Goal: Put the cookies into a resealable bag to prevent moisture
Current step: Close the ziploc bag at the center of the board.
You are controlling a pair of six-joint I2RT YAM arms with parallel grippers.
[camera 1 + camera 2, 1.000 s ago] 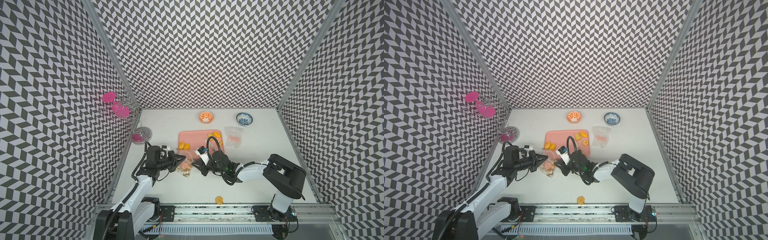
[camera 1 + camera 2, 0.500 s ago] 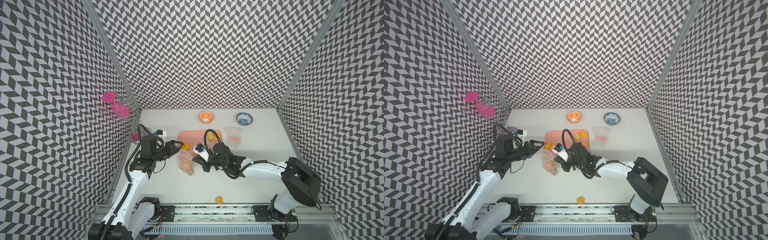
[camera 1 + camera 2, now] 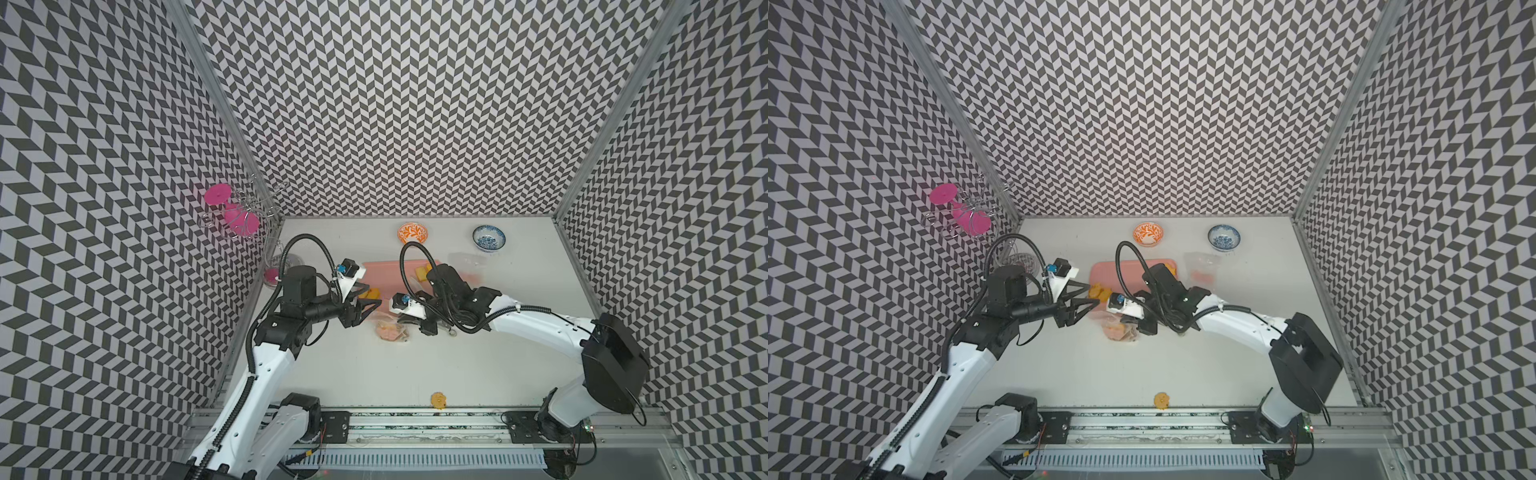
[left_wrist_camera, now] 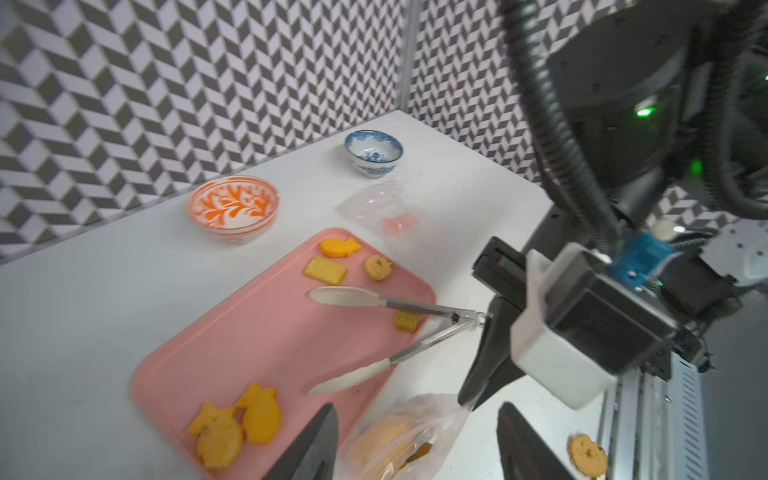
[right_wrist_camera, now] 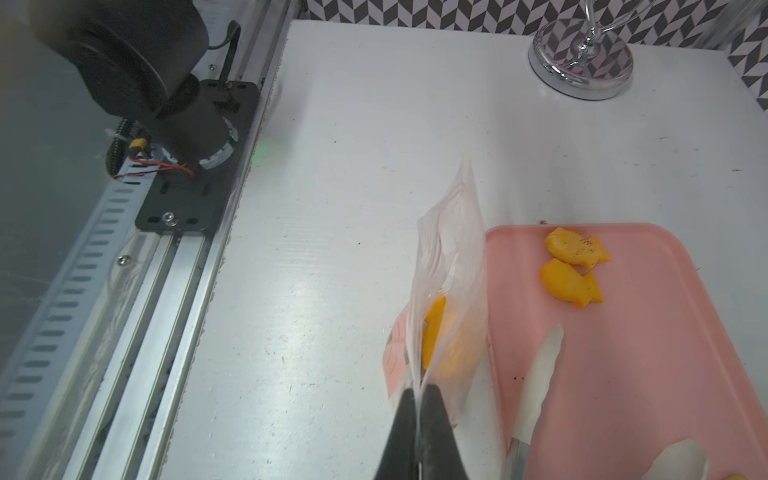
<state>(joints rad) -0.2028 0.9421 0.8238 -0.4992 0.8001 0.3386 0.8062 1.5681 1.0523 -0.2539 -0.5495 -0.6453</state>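
**While the right gripper (image 5: 419, 395) pins the resealable bag (image 5: 451, 286), cookies (image 4: 257, 411) wait on the pink tray (image 4: 249, 332)**

Because the right gripper is clamped shut on one edge of the clear bag, the bag stands on its side just beside the tray, which I judge keeps its mouth close to the food. The left gripper (image 4: 415, 411) hangs over the bag's other side with its jaws parted and gripping nothing; I read that as ready to take the opposite lip and spread the opening. A few orange cookies show through the film. I count six on the tray: two fish near the bag, and a fish, a square, a round and a chunk at the far end. The tongs (image 4: 415, 309) lie unheld across the tray, arms splayed, hinge past its rim; with both grippers at the bag, nothing can work them. One stray cookie (image 3: 438, 400) sits by the front rail, well apart from everything, and will need its own trip. A spare bag (image 4: 374, 203) lies flat near the blue-and-white bowl (image 4: 374, 151), beside the pink tray. Each bag carries a pink patch, perhaps a label, but its print is too small to read; I find no brand or legible writing anywhere.
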